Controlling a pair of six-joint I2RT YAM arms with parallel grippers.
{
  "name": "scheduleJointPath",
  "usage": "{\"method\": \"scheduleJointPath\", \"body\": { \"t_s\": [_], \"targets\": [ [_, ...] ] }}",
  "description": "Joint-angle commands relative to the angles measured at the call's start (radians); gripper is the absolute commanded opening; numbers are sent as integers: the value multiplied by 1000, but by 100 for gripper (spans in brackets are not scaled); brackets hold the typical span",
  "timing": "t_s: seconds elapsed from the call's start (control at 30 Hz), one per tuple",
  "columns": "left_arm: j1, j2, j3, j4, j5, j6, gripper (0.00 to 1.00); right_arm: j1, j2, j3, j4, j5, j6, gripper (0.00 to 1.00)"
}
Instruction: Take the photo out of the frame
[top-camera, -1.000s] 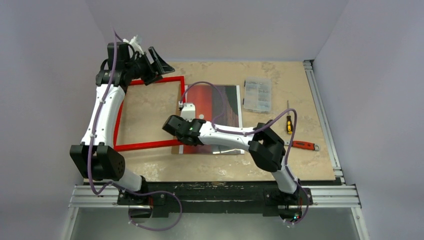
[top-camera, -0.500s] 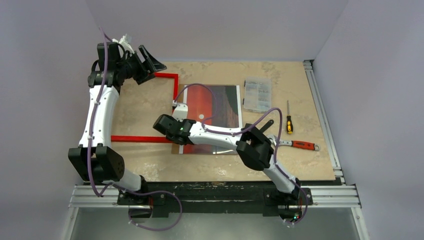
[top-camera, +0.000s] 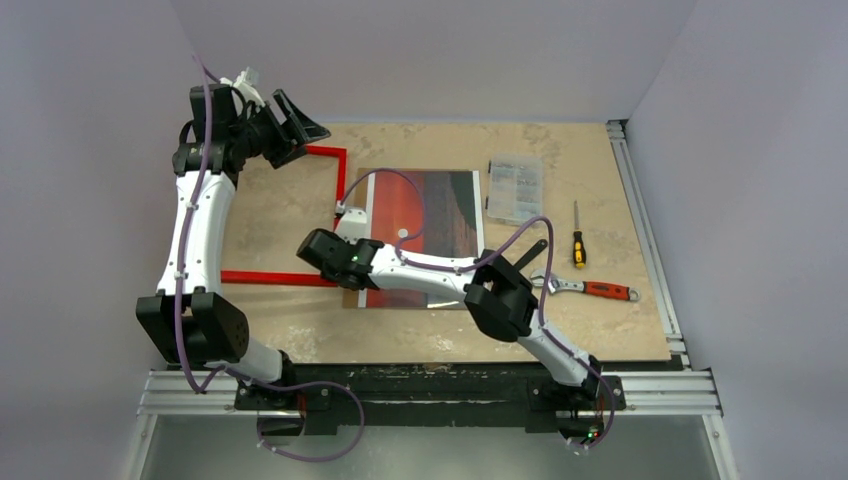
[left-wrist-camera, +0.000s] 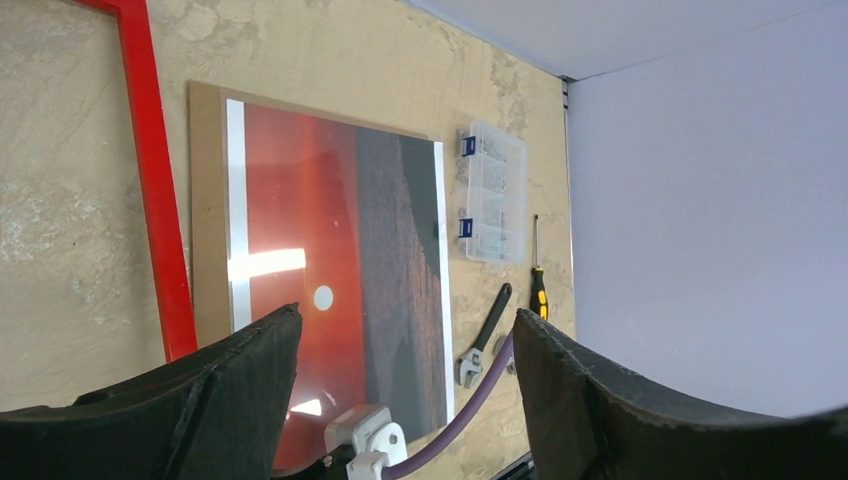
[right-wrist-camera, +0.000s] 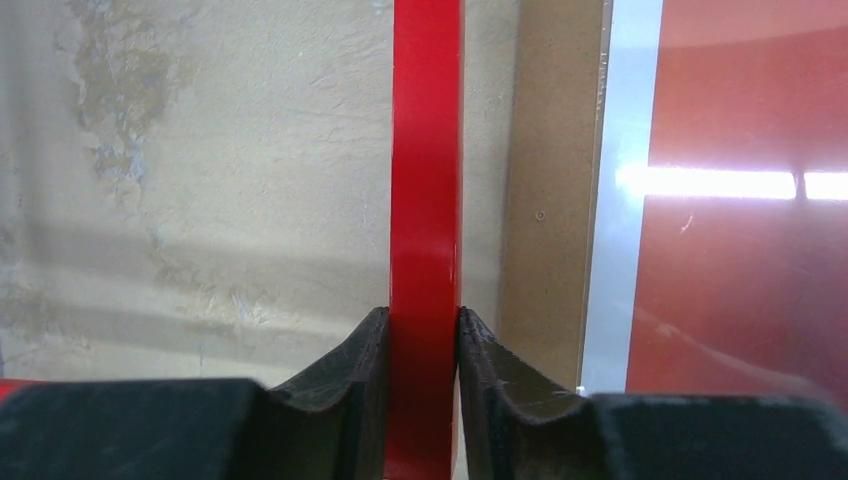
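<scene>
The photo, a red sunset print with a white sun and white edge strips, lies flat on the table, outside the frame. The red frame lies to its left, its right bar beside the photo's brown board edge. My right gripper is shut on that bar. The right wrist view shows the bar pinched between my fingers, with the photo to the right. My left gripper is open and empty, raised over the frame's far corner. The left wrist view looks down past the gripper at the photo and the frame.
A clear plastic parts box sits at the back right of the photo. A yellow-handled screwdriver and an orange-handled wrench lie to the right. The table's right edge has a metal rail.
My right gripper has slid the frame to the left, off the photo. My left gripper has barely moved.
</scene>
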Motion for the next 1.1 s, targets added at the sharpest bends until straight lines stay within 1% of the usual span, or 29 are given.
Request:
{"method": "scheduleJointPath", "body": {
  "t_s": [0.0, 0.07, 0.13, 0.2, 0.23, 0.27, 0.3, 0.47, 0.57, 0.63, 0.7, 0.73, 0.8, 0.9, 1.0, 1.07],
  "targets": [
    [10, -35, -4, 45, 15, -10, 74, 15, -31, 62, 82, -55, -2, 36],
    [10, -34, -5, 44, 14, -8, 74, 15, -58, 33, 119, -97, -33, 49],
    [10, -34, -5, 45, 13, -6, 74, 16, -104, -26, 162, -133, -80, 56],
    [10, -30, -9, 47, 12, -7, 74, 19, -193, -152, 227, -145, -136, 60],
    [10, -25, -10, 49, 16, -9, 74, 20, -253, -234, 282, -148, -168, 65],
    [11, -23, -12, 54, 25, -14, 74, 16, -304, -316, 341, -163, -206, 67],
    [9, -23, -15, 63, 36, -19, 74, 7, -352, -370, 348, -151, -222, 67],
    [-7, -15, -41, 98, 48, -28, 75, -34, -566, -585, 281, -75, -295, 67],
    [-45, 18, -44, 110, 70, -34, 75, -71, -692, -741, 207, -36, -260, 68],
    [-85, 39, -61, 132, 84, -45, 74, -104, -784, -866, 180, -46, -221, 68],
    [-157, 66, -72, 153, 104, -58, 74, -134, -891, -992, 170, -64, -184, 69],
    [-191, 84, -76, 165, 119, -68, 73, -146, -943, -1049, 166, -70, -169, 71],
    [-269, 116, -87, 185, 141, -85, 73, -170, -1040, -1157, 154, -85, -138, 73],
    [-367, 157, -92, 189, 142, -83, 73, -209, -1178, -1311, 165, -122, -100, 76],
    [-456, 205, -87, 173, 131, -68, 73, -254, -1325, -1461, 254, -203, -86, 75],
    [-508, 247, -83, 164, 136, -65, 73, -307, -1424, -1557, 303, -261, -82, 74]
  ]
}}
